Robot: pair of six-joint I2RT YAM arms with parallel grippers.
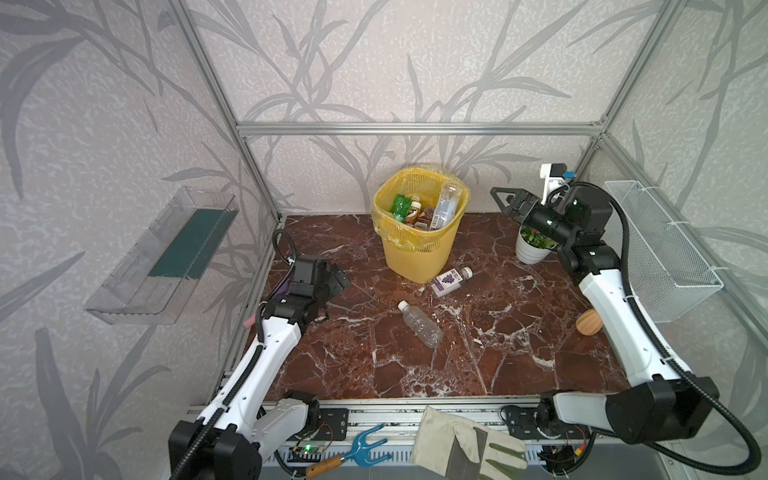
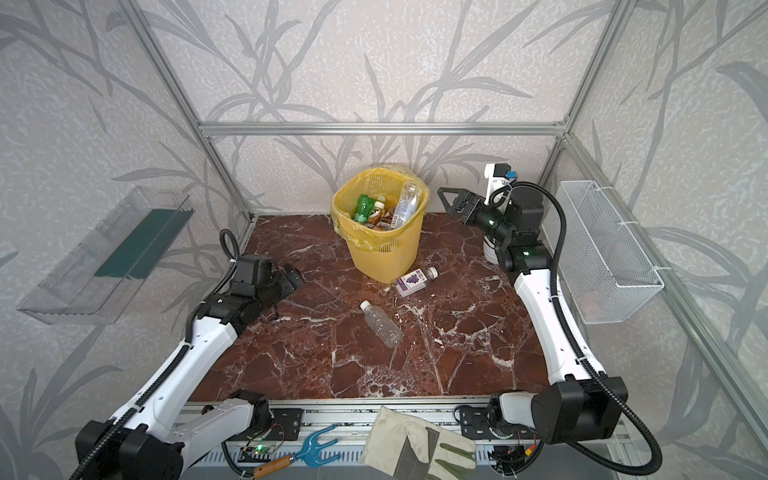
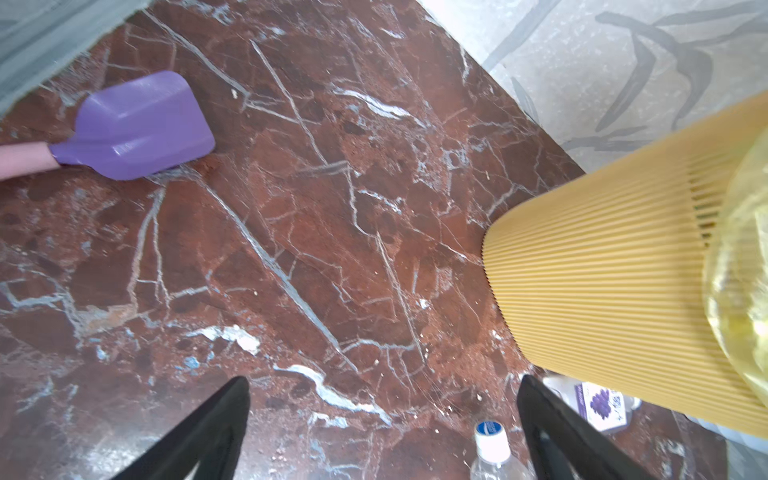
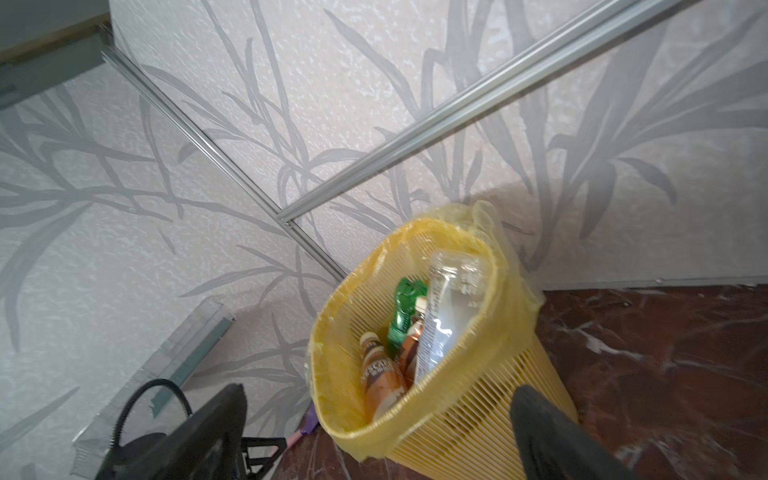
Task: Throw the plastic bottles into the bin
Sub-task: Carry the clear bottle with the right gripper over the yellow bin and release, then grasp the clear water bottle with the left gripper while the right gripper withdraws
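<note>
The yellow bin [image 1: 419,245] [image 2: 384,249] stands at the back of the marble table and holds several plastic bottles, among them a tall clear one [image 1: 446,205] [image 4: 449,307], a green one [image 1: 401,205] [image 4: 403,316] and a brown one [image 4: 380,382]. Two bottles lie on the table in front of it: one with a purple label [image 1: 449,281] [image 3: 600,405] and a clear one [image 1: 419,323] [image 3: 491,440]. My right gripper [image 1: 500,201] [image 4: 380,390] hangs open and empty, raised just right of the bin's rim. My left gripper [image 1: 338,282] [image 3: 384,382] is open and low at the left, apart from the bottles.
A potted plant [image 1: 532,245] stands under my right arm and a wooden ball [image 1: 589,322] lies beside that arm. On the right wall is a white wire basket [image 1: 660,257], on the left wall a clear shelf [image 1: 166,257]. A purple scoop [image 3: 141,124] lies at the left edge. A glove [image 1: 465,444] and a blue hand fork [image 1: 357,451] lie in front.
</note>
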